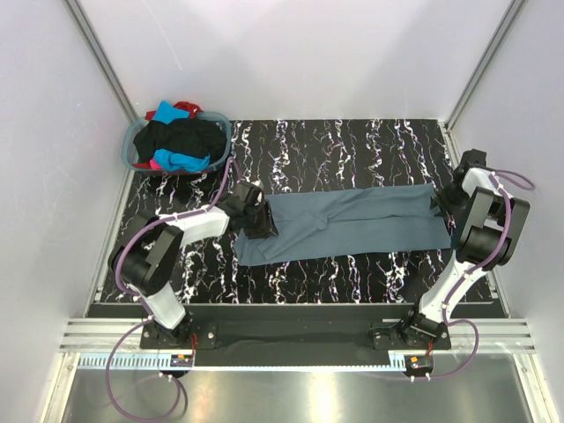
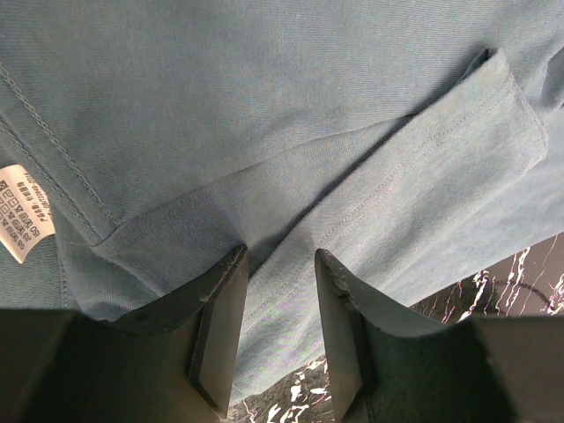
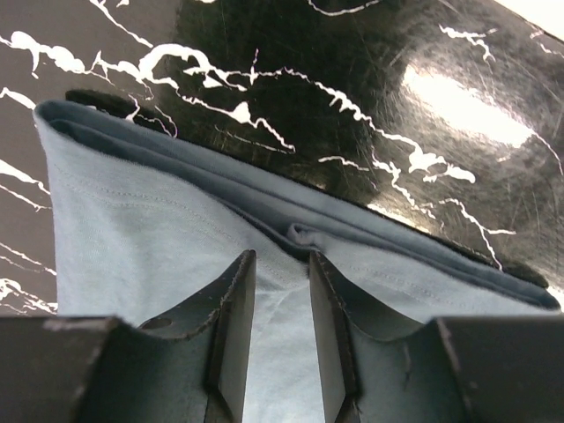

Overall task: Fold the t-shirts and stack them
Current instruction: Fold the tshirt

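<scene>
The slate blue-grey t-shirt (image 1: 352,225) lies folded into a long band across the middle of the table. My left gripper (image 1: 263,220) is open over its left end; in the left wrist view (image 2: 280,254) the jaws straddle a sleeve hem of the shirt (image 2: 264,106), with the white label (image 2: 25,210) at far left. My right gripper (image 1: 438,201) is open at the shirt's right end; in the right wrist view (image 3: 282,256) its jaws sit on the layered hem edge (image 3: 132,238), where a small pucker shows at the tips. Black (image 1: 185,137), turquoise (image 1: 167,113), red (image 1: 187,107) and pink (image 1: 157,164) shirts lie in the basket.
The round grey-blue laundry basket (image 1: 132,145) stands at the back left corner of the black marbled table (image 1: 352,145). White walls with metal rails enclose the table on three sides. The arm bases sit on a rail at the near edge.
</scene>
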